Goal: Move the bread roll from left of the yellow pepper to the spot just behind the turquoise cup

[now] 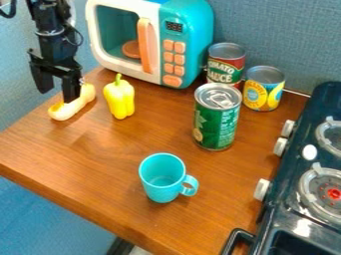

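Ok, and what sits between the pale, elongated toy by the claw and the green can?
The yellow pepper stands between the pale toy and the green can, nearer the toy, as the camera view shows.

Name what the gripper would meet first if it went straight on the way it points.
Probably the pale elongated toy below the gripper; one finger overlaps it in this view. Depth is unclear, so the wooden counter could come first.

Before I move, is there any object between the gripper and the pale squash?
Nothing visible stands between the gripper and the pale squash; one finger overlaps it in this view. The yellow pepper is beside the squash, not in between.
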